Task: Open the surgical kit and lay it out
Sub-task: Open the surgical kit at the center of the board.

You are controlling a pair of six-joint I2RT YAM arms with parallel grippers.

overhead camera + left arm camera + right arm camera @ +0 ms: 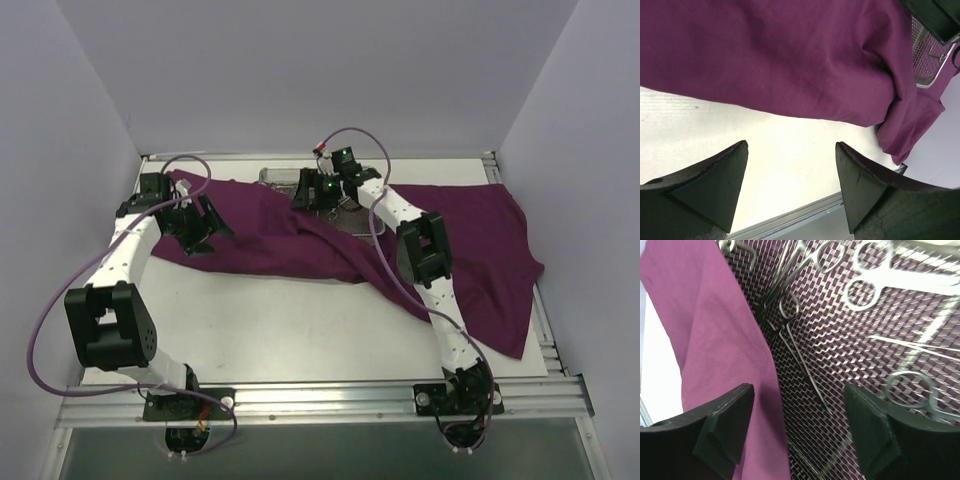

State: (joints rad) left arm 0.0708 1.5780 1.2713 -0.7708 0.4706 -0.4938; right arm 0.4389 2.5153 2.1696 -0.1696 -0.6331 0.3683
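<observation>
Currently I log five items.

1. Purple cloth wrap (300,240): rumpled, spread over the bench (300,330) from 10 o'clock round to 4 o'clock.
2. Wire-mesh tray (275,177): at 12 o'clock, purple showing through its mesh, with a fold of cloth overlapping one side.
3. Steel ring-handled instruments (910,284): lying loose in the tray. I cannot tell the count.
4. Left end effector (200,225): at 10 o'clock, jaws wide apart with nothing between them, over bare bench just beside the cloth's edge.
5. Right end effector (315,190): at 12 o'clock, above the tray, jaws wide, gripping nothing. Mesh and instruments lie below it.
</observation>
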